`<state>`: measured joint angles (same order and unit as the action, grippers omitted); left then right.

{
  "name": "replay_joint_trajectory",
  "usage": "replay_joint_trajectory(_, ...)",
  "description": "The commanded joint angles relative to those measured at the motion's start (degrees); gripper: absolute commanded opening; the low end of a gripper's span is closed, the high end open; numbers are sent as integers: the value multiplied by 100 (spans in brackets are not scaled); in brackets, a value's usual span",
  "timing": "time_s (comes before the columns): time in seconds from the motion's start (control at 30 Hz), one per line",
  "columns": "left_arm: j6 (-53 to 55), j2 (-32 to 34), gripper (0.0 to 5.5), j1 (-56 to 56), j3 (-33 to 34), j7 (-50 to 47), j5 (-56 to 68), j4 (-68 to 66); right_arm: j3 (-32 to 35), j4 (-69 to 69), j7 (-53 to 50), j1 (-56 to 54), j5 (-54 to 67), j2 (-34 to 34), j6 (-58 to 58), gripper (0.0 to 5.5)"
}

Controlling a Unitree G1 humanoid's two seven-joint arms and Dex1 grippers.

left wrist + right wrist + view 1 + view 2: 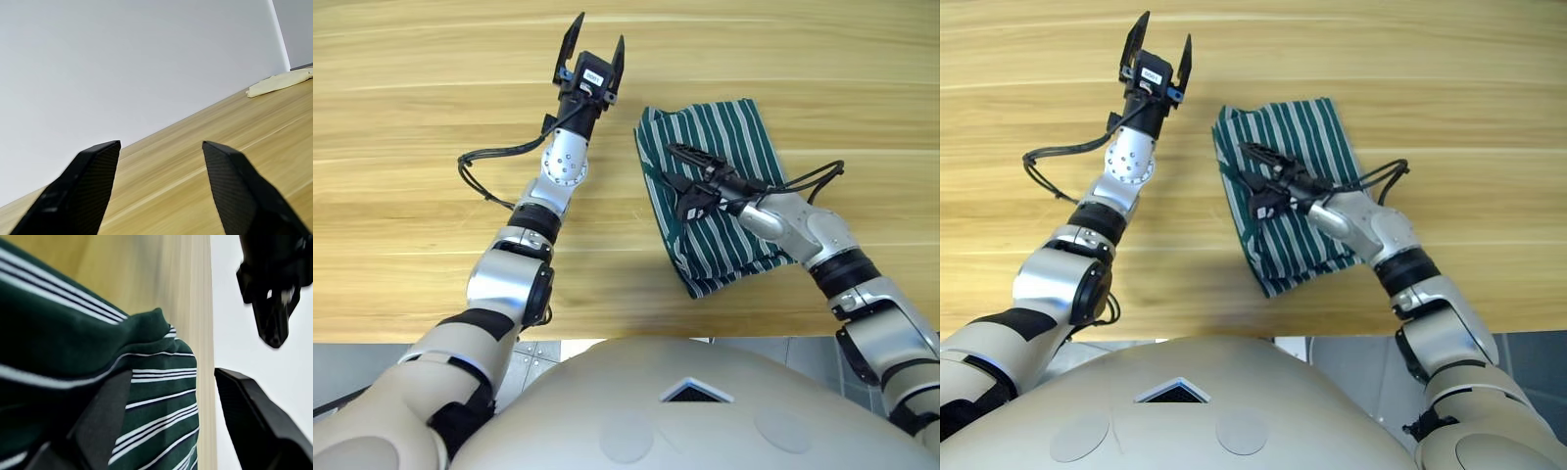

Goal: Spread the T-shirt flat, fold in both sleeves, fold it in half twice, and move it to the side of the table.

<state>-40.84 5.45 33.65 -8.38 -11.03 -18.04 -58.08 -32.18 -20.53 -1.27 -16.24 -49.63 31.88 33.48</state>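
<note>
Left pincer [592, 54]: fingers spread wide with nothing between them; it is held over bare wood, just left of the T-shirt's far corner and apart from it.
Table [411, 117]: light wood with the grain running across; it carries the shirt.
T-shirt [729, 132]: dark green with thin white stripes, folded into a compact, roughly rectangular packet. It lies on the table right of centre, turned slightly askew, its near corner close to the table's front edge.
Right pincer [677, 181]: fingers spread, held low over the T-shirt's left edge. In the right wrist view one finger [102, 426] lies against the striped cloth and the other stands past the fold's edge.
</note>
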Motion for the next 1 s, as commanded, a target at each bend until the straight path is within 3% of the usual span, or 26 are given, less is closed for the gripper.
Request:
replay_joint_trajectory(0.03, 79, 2, 311, -9, 72, -80, 80, -48, 197, 511, 46, 83, -27, 164, -96, 312)
replay_joint_trajectory(0.87, 111, -67, 311, 98, 96, -178, 73, -246, -612, -139, 245, 157, -466, -183, 59, 312)
replay_joint_trajectory(1.0, 176, 218, 311, 196, 168, -300, 21, -307, -258, 384, 105, 93, 440, -491, 312, 312)
